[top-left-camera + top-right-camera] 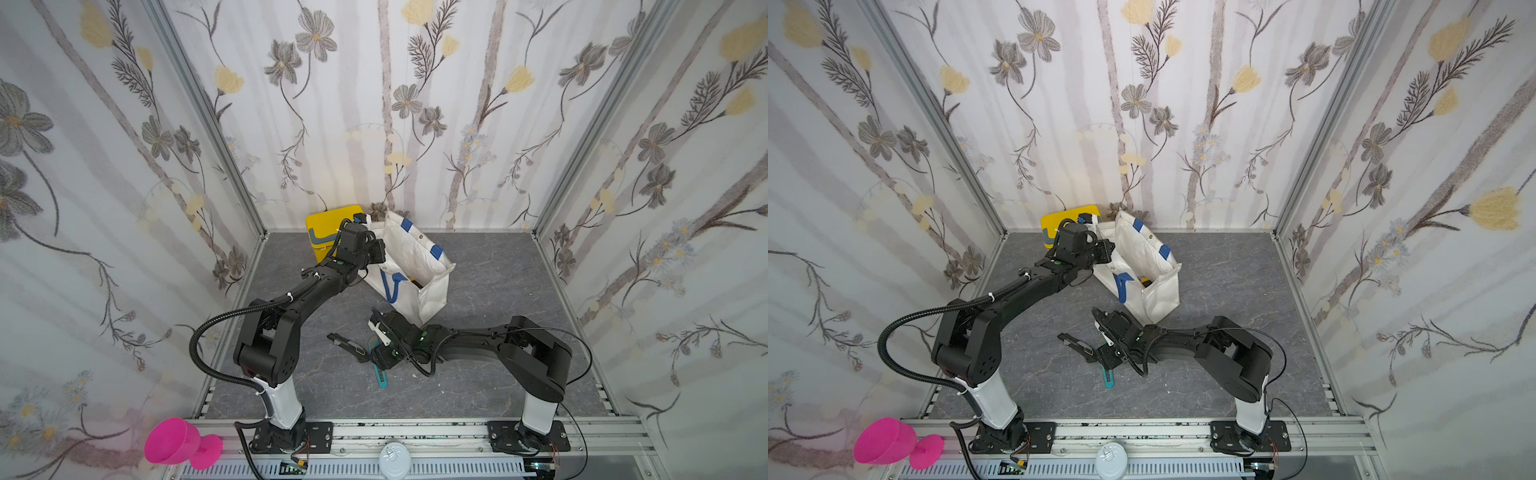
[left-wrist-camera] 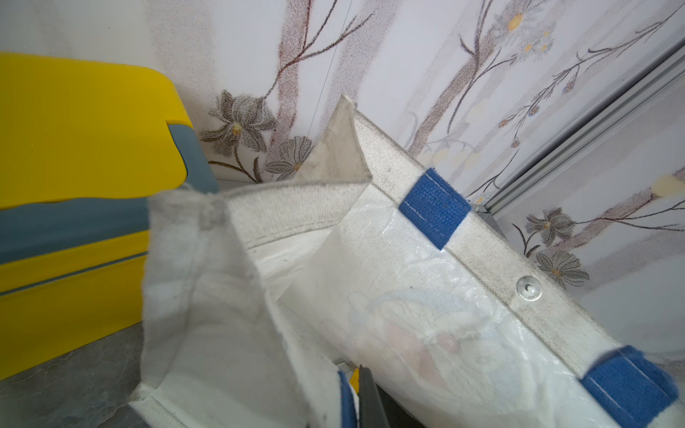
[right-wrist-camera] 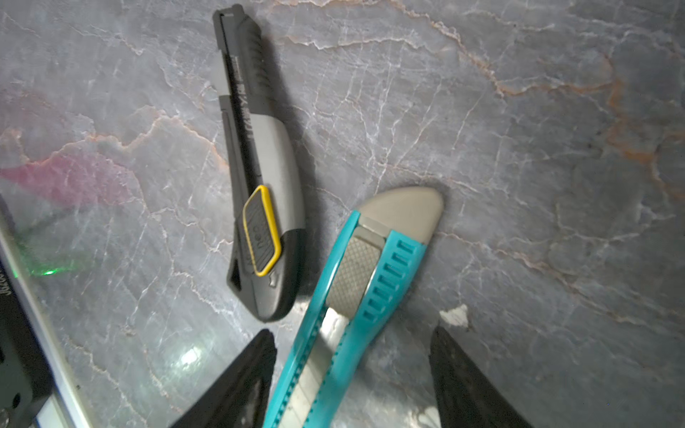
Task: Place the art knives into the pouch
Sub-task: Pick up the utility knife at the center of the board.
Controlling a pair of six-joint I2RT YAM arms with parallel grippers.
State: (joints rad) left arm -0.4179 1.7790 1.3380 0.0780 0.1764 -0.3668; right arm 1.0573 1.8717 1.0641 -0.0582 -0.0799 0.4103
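Left gripper (image 1: 377, 251) was clamped on the pouch (image 1: 419, 266) rim, upper centre in a top view, propping the mouth open. Right gripper (image 3: 352, 331) stood open, jaws either side of the teal knife (image 3: 357, 289), which lay flat on the table (image 3: 519, 148) at lower centre, just beside a black knife (image 3: 265, 174). Nothing lifted yet: grasp, carry and drop were all left to do.

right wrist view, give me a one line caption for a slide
Open right end effector straddling the teal art knife on the grey marble table, a black and grey knife beside it.
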